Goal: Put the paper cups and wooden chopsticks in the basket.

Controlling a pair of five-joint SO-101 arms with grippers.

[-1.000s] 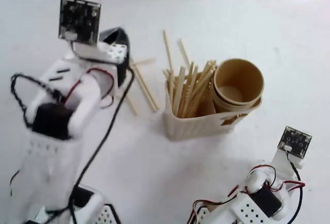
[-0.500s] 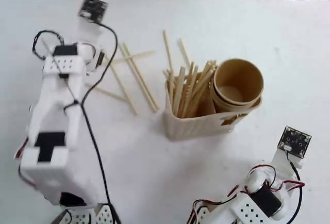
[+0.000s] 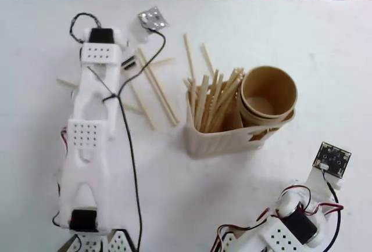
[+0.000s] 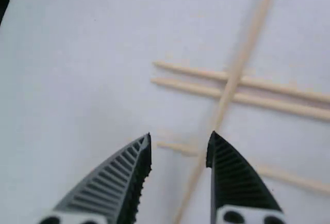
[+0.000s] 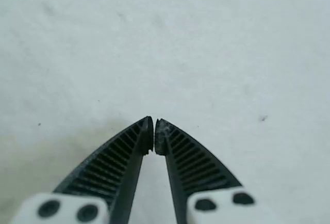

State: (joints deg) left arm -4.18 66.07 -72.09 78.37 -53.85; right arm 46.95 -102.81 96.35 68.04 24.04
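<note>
Looking down my left gripper (image 4: 180, 136), I see its jaws spread apart with nothing clamped. One loose chopstick (image 4: 250, 38) runs slantwise into the gap between them, and a pair of chopsticks (image 4: 185, 70) lies crosswise just ahead of the tips. My right gripper (image 5: 154, 127) has its tips pressed together over bare table (image 5: 206, 38). Well off from both, the basket (image 3: 224, 141) holds the paper cups (image 3: 267, 92) and a bundle of chopsticks (image 3: 209, 101).

Cups (image 3: 268, 94), some chopsticks (image 3: 203, 99) in basket (image 3: 226, 142)
</note>
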